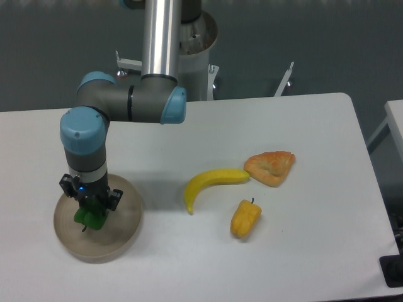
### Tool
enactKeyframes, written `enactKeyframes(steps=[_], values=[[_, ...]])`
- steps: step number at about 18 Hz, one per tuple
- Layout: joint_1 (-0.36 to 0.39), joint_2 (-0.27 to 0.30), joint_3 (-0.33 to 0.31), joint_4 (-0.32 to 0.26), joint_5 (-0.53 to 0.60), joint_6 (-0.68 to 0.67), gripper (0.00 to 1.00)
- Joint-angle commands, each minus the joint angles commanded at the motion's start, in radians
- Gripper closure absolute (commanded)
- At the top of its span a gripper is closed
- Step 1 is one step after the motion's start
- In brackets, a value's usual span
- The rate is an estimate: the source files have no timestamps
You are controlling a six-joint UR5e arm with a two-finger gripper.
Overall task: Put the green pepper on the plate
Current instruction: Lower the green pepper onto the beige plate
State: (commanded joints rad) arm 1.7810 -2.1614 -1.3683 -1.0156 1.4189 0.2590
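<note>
The green pepper is small and bright green, and sits over the middle of the round beige plate at the table's front left. Its thin dark stem points down toward the front. My gripper comes straight down from above and stands right over the pepper, its dark fingers on either side of the pepper's top. The fingers seem to be shut on the pepper. I cannot tell whether the pepper rests on the plate or hangs just above it.
A yellow banana lies at the table's middle. A yellow-orange pepper lies to the banana's front right. An orange pastry wedge lies behind it. The table's right edge lies beyond them.
</note>
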Motion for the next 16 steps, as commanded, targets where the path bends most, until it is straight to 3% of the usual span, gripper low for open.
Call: enactKeyframes(steps=[3, 16], values=[[-0.002, 0.000, -0.011, 0.002, -0.020, 0.086, 0.67], [0.000, -0.002, -0.026, 0.002, -0.032, 0.089, 0.65]])
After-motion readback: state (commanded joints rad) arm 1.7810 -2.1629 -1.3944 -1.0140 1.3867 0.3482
